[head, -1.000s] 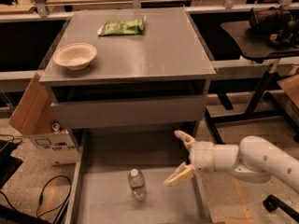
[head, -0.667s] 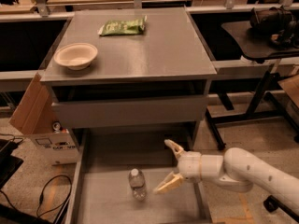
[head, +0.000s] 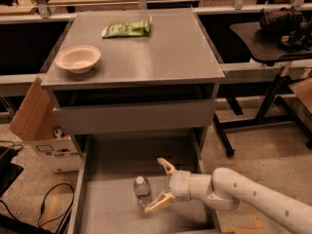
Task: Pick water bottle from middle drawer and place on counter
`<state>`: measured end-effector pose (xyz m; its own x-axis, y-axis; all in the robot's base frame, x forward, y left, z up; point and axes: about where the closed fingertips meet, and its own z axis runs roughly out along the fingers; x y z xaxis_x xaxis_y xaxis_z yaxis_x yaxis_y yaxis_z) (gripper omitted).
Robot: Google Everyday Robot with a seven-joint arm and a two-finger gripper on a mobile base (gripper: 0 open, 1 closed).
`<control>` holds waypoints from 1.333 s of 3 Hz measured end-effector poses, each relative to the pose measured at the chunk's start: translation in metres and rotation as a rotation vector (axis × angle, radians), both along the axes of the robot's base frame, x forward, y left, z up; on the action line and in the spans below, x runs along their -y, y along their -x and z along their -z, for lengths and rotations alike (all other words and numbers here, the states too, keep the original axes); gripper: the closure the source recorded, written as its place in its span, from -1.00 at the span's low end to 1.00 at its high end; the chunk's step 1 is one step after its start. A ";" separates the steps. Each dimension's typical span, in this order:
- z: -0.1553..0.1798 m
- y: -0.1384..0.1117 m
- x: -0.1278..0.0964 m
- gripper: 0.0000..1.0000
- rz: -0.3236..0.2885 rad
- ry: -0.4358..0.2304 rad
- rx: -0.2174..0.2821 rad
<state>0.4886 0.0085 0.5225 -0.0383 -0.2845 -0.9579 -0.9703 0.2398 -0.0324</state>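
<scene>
On your grey counter [head: 165,57] a pale bowl [head: 78,59] sits by the left edge and a green packet [head: 126,28] near the back edge, while below the front edge the open middle drawer [head: 109,212] holds the upright water bottle [head: 142,192], your gripper [head: 161,185] spread wide just beside it.

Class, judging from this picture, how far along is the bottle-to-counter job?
Done: the middle drawer is pulled out. In hand: the gripper, fingers open, sits beside the water bottle on the drawer floor, not gripping it. Left: grasp, lift, set it on the counter.
</scene>
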 end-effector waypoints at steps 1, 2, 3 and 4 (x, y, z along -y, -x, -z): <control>0.019 0.005 -0.022 -1.00 -0.026 -0.051 -0.033; 0.039 0.009 -0.040 -0.64 -0.059 -0.104 -0.091; 0.053 0.006 -0.048 -0.17 -0.060 -0.150 -0.130; 0.060 -0.005 -0.054 0.29 -0.043 -0.162 -0.163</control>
<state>0.4940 0.0625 0.4628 -0.1878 -0.1321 -0.9733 -0.9689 0.1875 0.1615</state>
